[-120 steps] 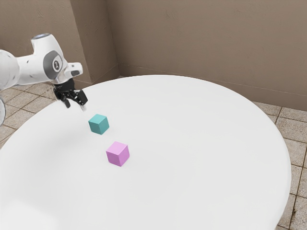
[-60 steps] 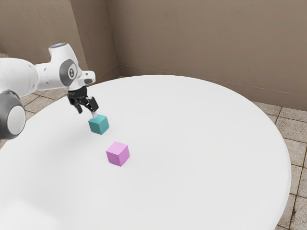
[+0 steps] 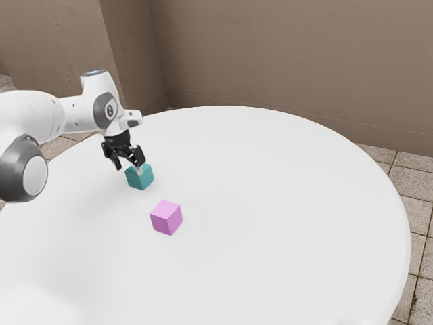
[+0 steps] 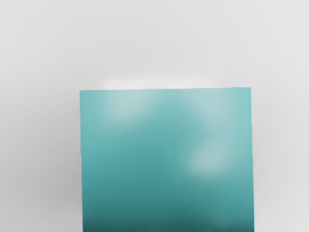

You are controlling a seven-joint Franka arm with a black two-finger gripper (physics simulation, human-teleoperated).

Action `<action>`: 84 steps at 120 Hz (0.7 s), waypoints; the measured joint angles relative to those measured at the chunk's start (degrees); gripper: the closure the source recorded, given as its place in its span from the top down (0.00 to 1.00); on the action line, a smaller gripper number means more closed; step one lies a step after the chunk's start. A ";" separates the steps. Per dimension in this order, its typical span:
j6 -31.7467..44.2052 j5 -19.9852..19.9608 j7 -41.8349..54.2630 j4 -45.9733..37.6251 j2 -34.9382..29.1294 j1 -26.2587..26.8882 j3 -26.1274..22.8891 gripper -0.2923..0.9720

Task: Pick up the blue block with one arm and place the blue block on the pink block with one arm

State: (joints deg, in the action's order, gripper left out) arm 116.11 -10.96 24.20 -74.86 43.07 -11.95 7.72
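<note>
The blue block (image 3: 141, 179), teal in colour, rests on the white round table (image 3: 284, 203) toward the exterior view's left. My gripper (image 3: 132, 166) hangs right over it, fingers apart and open, with the tips down at the block's top edge. In the wrist view the blue block (image 4: 166, 159) lies large and close just under my hand. The pink block (image 3: 166, 217) sits on the table a short way in front of the blue one, apart from it.
The table's rim (image 3: 399, 223) curves round at the exterior view's right. A brown wall and a tiled floor (image 3: 406, 169) lie behind it. Wide bare tabletop spreads to the right of both blocks.
My arm has swung toward the exterior view's right and come down, from behind and left of the blue block to directly over it. Neither block has moved.
</note>
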 joint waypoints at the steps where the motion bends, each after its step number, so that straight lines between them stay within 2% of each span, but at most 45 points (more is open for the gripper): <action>1: -0.01 0.00 -0.08 0.04 0.06 0.00 -0.01 0.77; 48: -0.33 0.16 -3.04 4.42 2.73 0.04 -0.16 0.77; 84: -0.28 2.88 -4.63 6.16 4.95 0.44 -0.67 0.77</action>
State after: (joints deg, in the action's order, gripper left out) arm 115.83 -8.08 19.57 -68.70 48.02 -11.52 7.05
